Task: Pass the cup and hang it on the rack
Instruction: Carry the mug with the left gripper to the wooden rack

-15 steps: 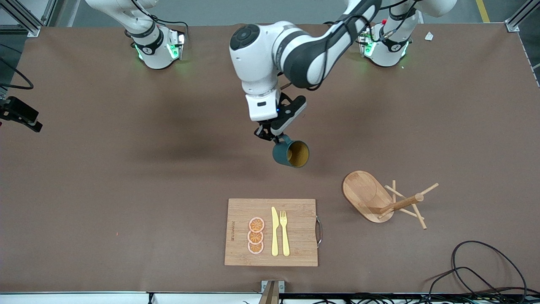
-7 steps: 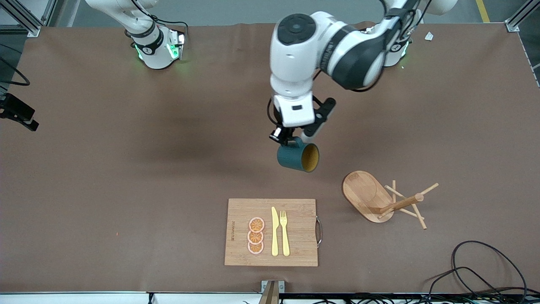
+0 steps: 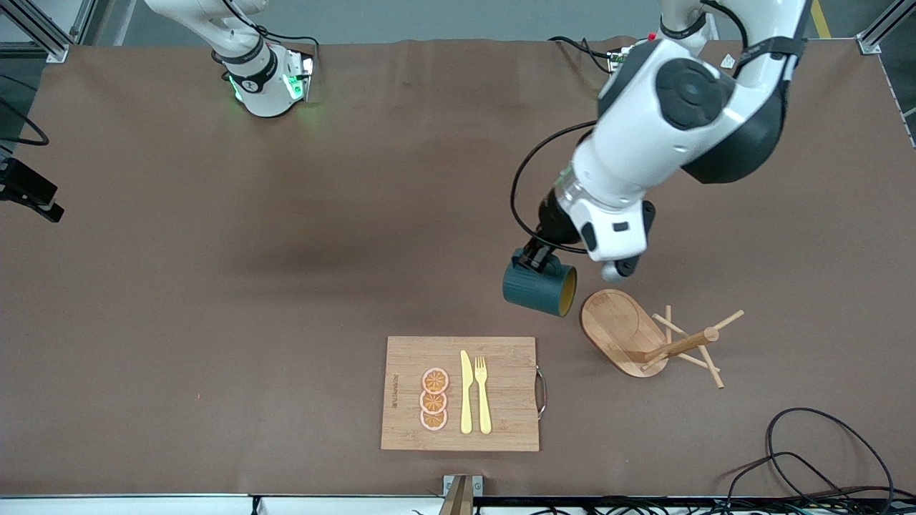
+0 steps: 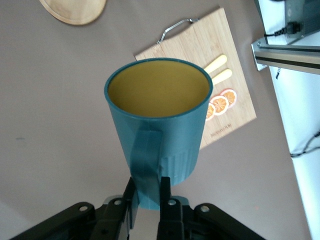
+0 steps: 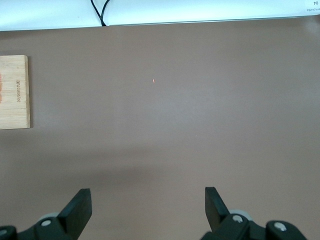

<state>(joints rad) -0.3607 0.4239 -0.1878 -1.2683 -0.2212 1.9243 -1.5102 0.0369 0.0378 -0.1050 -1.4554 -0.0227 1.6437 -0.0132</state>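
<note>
- The left gripper [image 4: 147, 197] has its jaws clenched on the handle of the cup [image 3: 538, 289], which leaves the open mouth free for a peg.
- The cup hangs on its side in the air over bare bench, its yellow mouth turned toward the rack [image 3: 655, 335] just beside it.
- The rack's thin pegs slant upward, so I judge a sideways cup suits sliding on.
- The cutting board [image 3: 460, 393] lies nearer the front camera.
- The right gripper [image 5: 148, 205] waits over bare bench, jaws released and wide apart.

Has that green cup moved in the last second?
Yes. Held by the left gripper, the cup has travelled toward the rack, now beside its base.
</note>
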